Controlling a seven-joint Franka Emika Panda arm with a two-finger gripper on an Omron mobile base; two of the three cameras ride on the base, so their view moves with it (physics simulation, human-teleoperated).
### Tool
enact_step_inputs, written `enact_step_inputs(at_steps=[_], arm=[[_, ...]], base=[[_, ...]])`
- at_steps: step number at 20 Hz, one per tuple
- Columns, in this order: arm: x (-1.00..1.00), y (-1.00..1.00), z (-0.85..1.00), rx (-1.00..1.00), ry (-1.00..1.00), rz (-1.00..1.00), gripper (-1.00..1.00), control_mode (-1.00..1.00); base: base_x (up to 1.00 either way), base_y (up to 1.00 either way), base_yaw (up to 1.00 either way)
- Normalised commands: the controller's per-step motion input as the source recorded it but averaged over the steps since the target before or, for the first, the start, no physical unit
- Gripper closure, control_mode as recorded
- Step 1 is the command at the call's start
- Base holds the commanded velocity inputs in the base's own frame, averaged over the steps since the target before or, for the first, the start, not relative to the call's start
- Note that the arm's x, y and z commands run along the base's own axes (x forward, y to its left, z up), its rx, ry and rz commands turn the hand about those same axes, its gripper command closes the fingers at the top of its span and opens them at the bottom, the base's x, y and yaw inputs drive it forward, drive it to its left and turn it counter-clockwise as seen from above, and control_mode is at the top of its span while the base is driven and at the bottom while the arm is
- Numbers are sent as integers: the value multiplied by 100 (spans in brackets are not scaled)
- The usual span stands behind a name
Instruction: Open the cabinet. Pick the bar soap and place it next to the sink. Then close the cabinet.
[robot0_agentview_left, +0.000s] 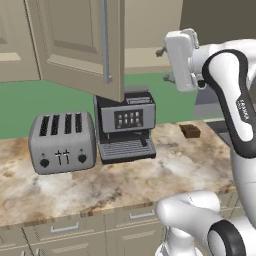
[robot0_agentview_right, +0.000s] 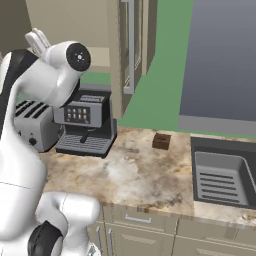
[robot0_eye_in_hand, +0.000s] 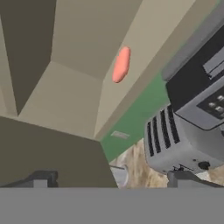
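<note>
While cabinet (robot0_agentview_left: 75, 45) stands open, bar soap (robot0_eye_in_hand: 121, 64) sits inside.

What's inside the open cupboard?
A pink bar of soap lies on the shelf inside the cupboard. The claw's camera sees just that part; the open door hides the inside from the other cameras.

cabinet (robot0_agentview_left: 75, 45) top cut off; sink (robot0_agentview_right: 225, 175) cropped at right edge.

Kitchen, toaster (robot0_agentview_left: 62, 142), coffee machine (robot0_agentview_left: 126, 126), sink (robot0_agentview_right: 222, 174), marble counter (robot0_agentview_left: 125, 185)
</note>
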Motion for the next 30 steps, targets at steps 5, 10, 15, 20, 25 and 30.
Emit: enact_step_inputs(at_steps=[5,10,15,20,25,30], arm=[[14,29,1,4,0,21,-100,-100],[4,63,1,0,1,14,-100,-100],[6,72,0,0,0,4,-100,-100],[58,22,0,0,0,6,-100,-100],[54,0,0,0,0,5,-100,-100],[8,9,3,0,4,18,-100,-100]], base=[[0,0,0],[0,0,0],[0,0,0],[0,0,0],[0,0,0],[0,0,0]])
